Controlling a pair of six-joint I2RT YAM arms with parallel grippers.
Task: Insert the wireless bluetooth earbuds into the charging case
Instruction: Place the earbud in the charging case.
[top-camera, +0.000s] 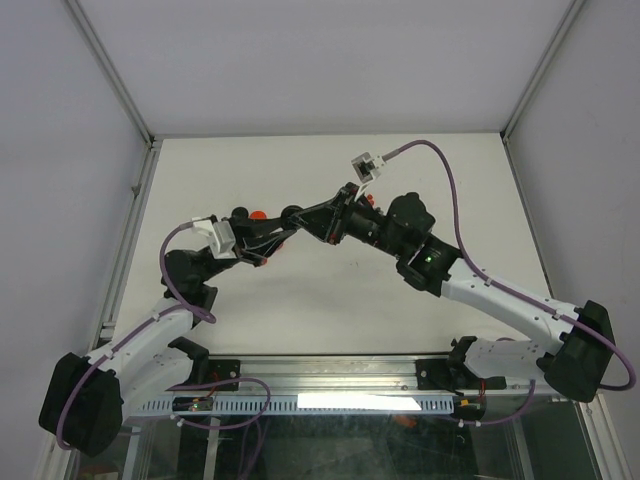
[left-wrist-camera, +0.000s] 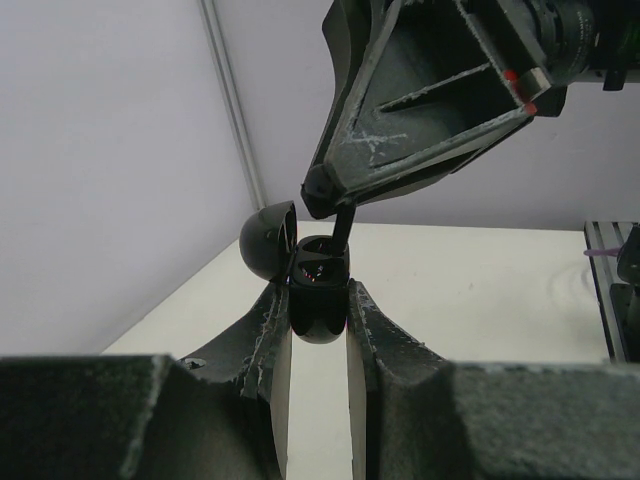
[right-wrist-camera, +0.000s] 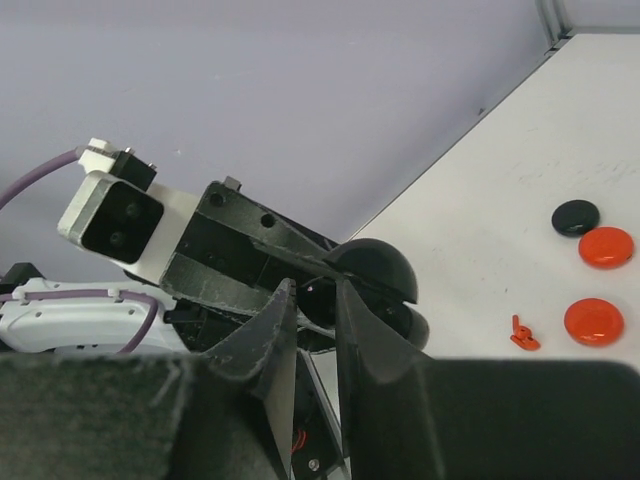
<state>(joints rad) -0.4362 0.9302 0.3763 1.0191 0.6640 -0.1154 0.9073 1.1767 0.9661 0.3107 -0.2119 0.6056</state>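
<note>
Seating black earbud (left-wrist-camera: 342, 225): right gripper (left-wrist-camera: 322, 197) pinches it above open charging case (left-wrist-camera: 318, 320), clamped in left gripper (left-wrist-camera: 317, 295); next needs straight descent

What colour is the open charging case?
The charging case is black; left wrist view shows it best.

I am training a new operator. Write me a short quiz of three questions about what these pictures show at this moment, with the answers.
1. True or false: the lid of the charging case is shut.
2. How many red discs show in the right wrist view? A one, B two, C four.
3. What does the right gripper pinch above the case?
Key: 1 false, the lid stands open, with the case clamped in the left gripper. 2 B. 3 a black earbud.
</note>
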